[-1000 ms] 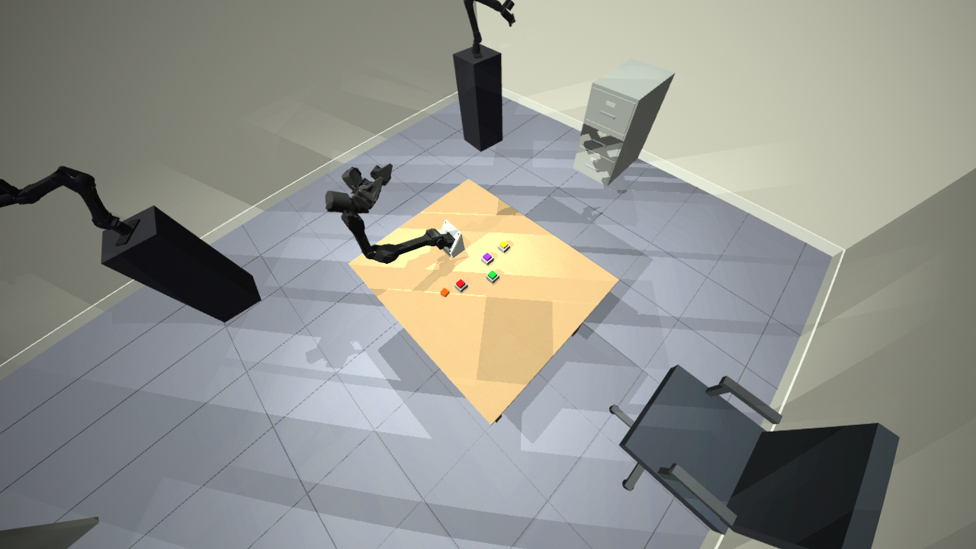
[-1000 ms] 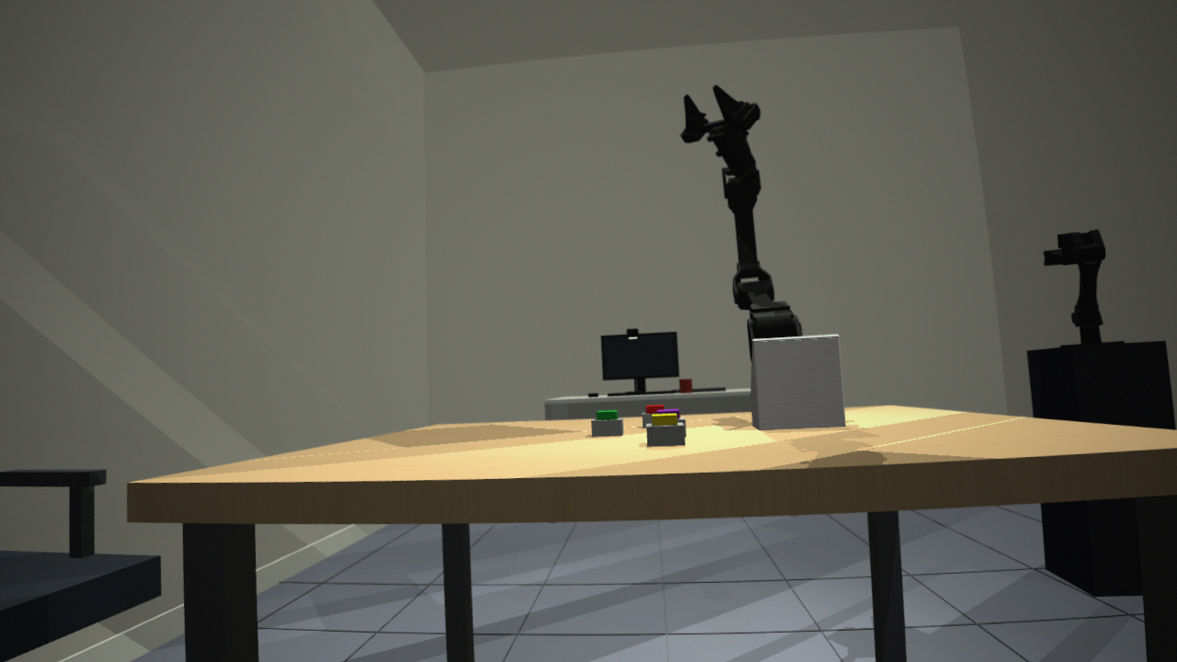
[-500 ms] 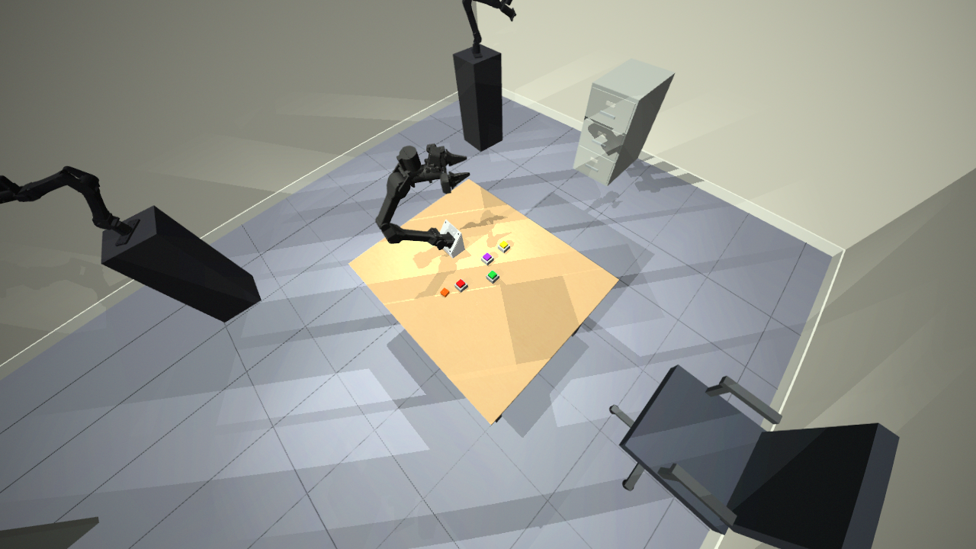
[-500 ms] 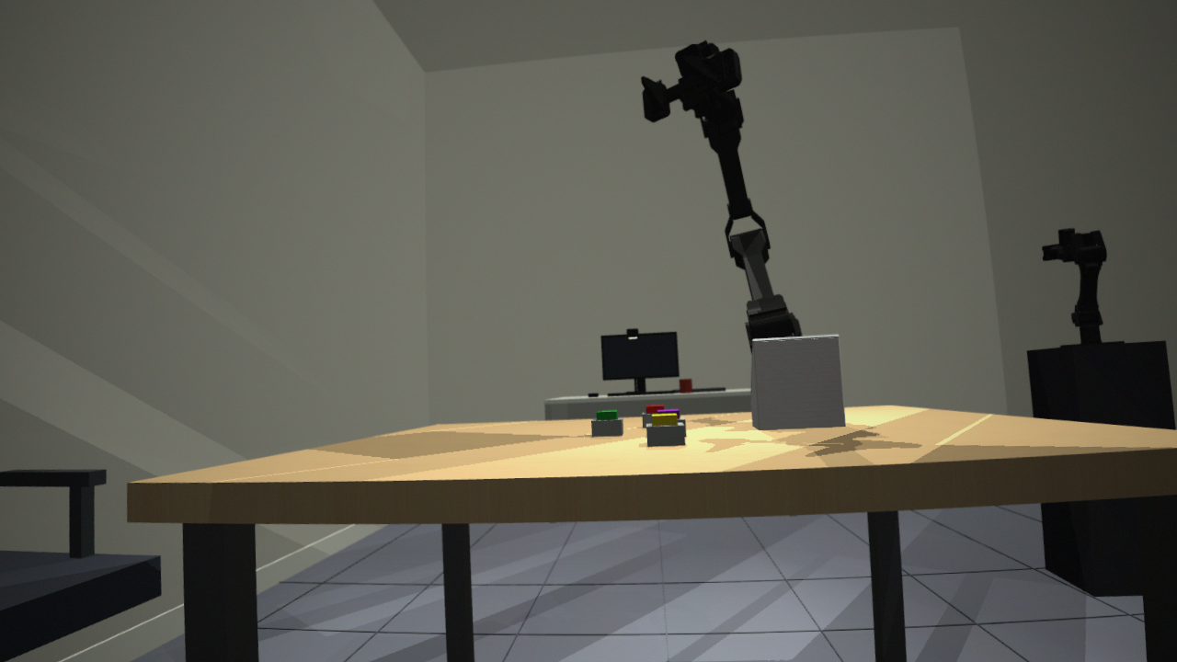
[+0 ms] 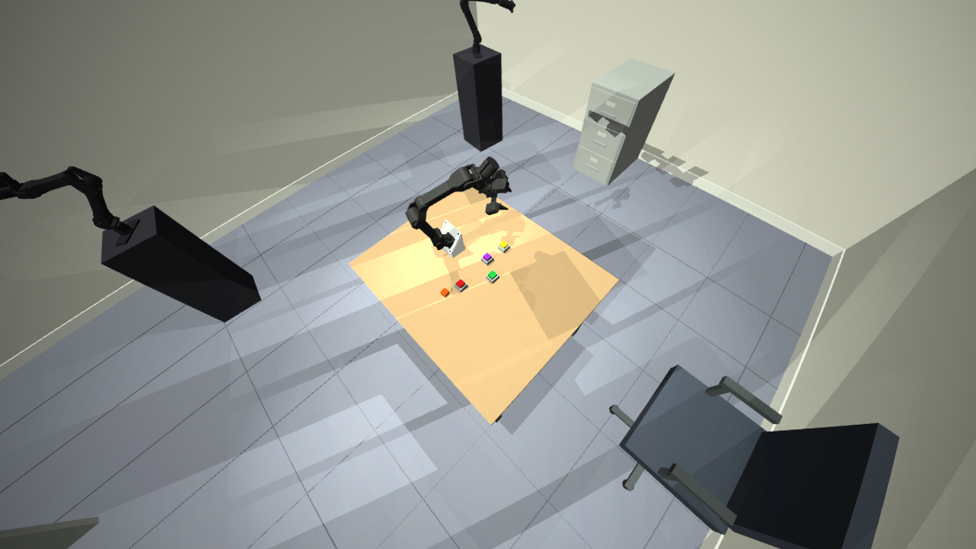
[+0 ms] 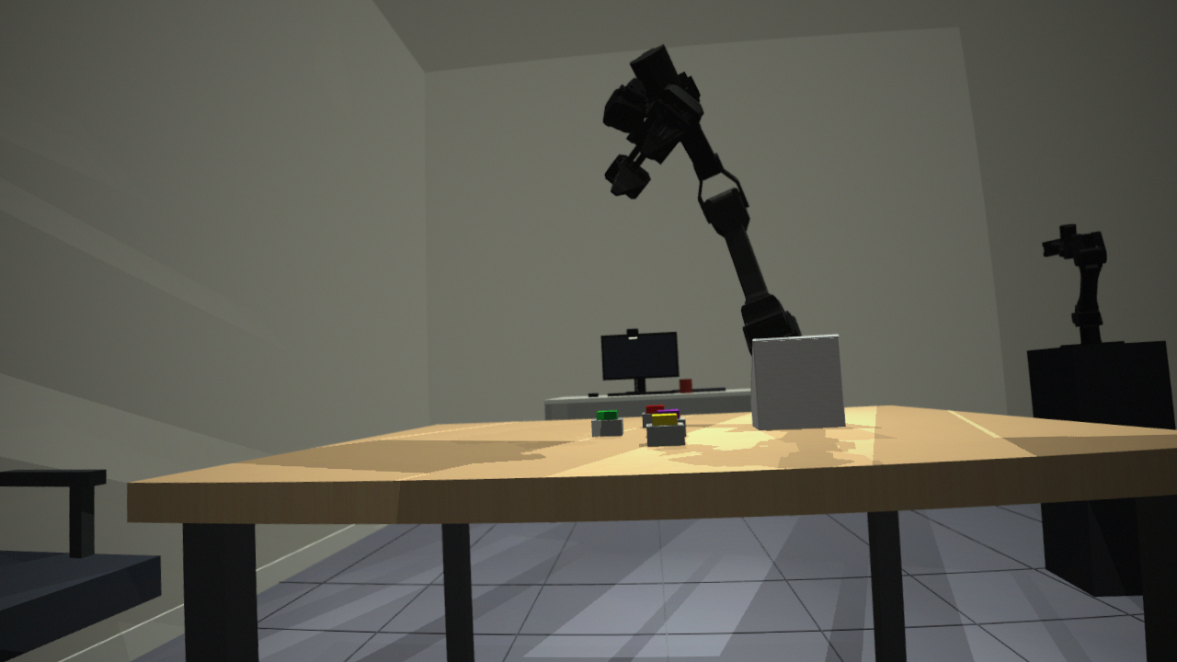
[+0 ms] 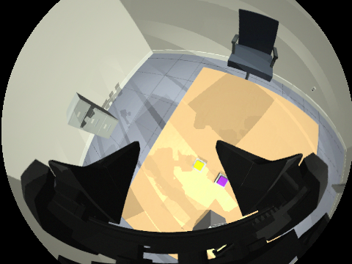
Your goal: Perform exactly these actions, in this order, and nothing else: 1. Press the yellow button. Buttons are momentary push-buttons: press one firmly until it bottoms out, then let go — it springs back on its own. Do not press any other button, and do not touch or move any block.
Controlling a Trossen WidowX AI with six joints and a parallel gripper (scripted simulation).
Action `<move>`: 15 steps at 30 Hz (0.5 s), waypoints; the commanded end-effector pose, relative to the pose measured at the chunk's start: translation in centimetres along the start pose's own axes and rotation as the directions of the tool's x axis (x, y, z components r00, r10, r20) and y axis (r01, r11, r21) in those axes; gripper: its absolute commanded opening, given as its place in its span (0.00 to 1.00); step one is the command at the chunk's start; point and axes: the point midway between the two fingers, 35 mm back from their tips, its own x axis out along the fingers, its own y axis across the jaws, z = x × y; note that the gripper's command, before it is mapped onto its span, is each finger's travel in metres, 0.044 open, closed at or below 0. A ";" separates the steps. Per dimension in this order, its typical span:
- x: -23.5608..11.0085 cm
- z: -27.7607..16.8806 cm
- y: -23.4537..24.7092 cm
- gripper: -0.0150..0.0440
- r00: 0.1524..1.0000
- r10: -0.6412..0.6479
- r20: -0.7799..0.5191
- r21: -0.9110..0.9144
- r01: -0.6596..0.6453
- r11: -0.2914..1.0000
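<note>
The yellow button (image 5: 503,245) (image 6: 664,419) (image 7: 199,165) stands on the wooden table (image 5: 488,368) (image 6: 494,500) (image 7: 293,125), its cap raised above a grey base. My gripper (image 5: 507,199) (image 7: 178,144) is open and empty, high above the table and pointing down at a slant. In the wrist view the yellow button shows between the fingers, nearer the right one and below tip level. Nothing touches the button. The purple button (image 5: 487,257) (image 6: 670,410) (image 7: 221,181) is close beside it, against the right finger's edge in the wrist view.
The green button (image 5: 492,274) (image 6: 606,415), the red button (image 5: 460,283) (image 6: 654,408) and an orange block (image 5: 444,292) are on the table too. A white box-like mount (image 5: 453,239) (image 6: 798,382) stands by the arm's base. A filing cabinet (image 5: 614,123) (image 7: 93,119) and a chair (image 5: 696,437) (image 7: 253,55) stand off the table.
</note>
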 end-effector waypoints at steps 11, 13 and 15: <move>15.8 -15.0 -5.9 0.93 0.708 -0.333 -0.623 0.234 0.574 0.785; 15.9 -15.1 -5.9 0.93 0.707 -0.333 -0.624 0.233 0.576 0.784; 15.9 -15.1 -5.9 0.93 0.707 -0.333 -0.624 0.233 0.576 0.784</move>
